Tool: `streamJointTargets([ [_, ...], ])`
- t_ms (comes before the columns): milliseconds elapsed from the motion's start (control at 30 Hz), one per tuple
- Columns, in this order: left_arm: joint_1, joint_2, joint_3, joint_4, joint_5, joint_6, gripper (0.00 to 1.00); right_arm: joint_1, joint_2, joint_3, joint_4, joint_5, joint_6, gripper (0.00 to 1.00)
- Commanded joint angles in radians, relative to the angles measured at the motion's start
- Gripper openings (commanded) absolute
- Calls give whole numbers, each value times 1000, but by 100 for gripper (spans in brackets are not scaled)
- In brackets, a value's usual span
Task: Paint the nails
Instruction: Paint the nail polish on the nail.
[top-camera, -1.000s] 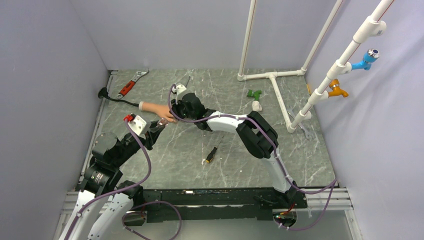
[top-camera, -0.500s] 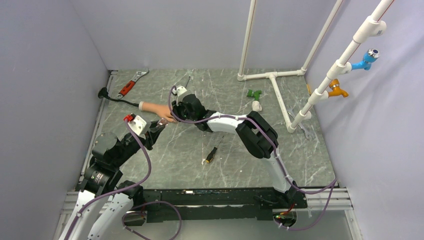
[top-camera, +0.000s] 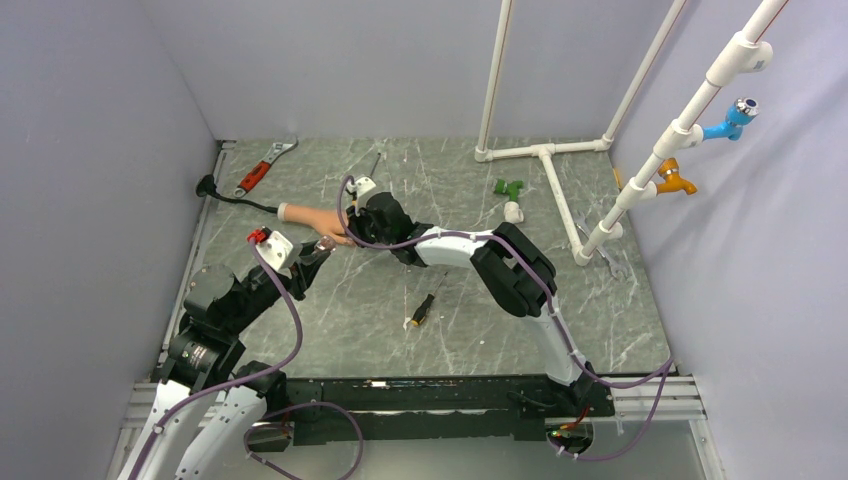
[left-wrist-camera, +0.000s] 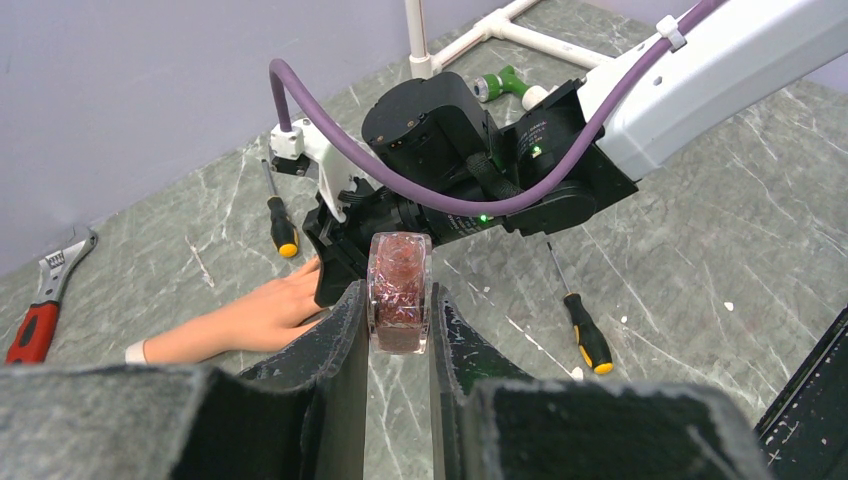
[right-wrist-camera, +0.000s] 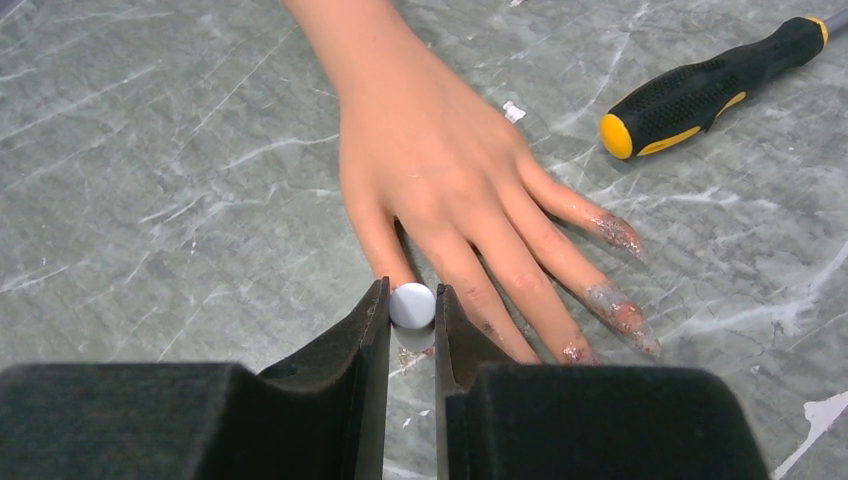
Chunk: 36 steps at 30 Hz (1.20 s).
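My right tool (right-wrist-camera: 411, 300) is clenched on a white-capped stick, the brush (right-wrist-camera: 412, 305) I reckon, low centre of frame over the nearest fingertip. The hand (right-wrist-camera: 430, 170) lies flat, so the nails (right-wrist-camera: 620, 232) face up, three of them glittery. My left tool (left-wrist-camera: 398, 300) grips the bottle (left-wrist-camera: 399, 275) upright, handy for dipping. Upper right lies a screwdriver (right-wrist-camera: 700, 90) on the marbled grey-green worktop (right-wrist-camera: 150, 200), and plain grey walls (top-camera: 300, 60) close it in.
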Motion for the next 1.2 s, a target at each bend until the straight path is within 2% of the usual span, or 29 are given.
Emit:
streamJointTargets([
  [0, 3, 2, 22, 33, -12, -8, 0, 5, -19, -7, 20, 18, -14, 0],
  [500, 4, 1, 21, 32, -14, -9, 0, 5, -33, -20, 19, 30, -19, 0],
  [1167, 4, 2, 22, 31, -20, -5, 0, 9, -5, 64, 1, 25, -14, 0],
])
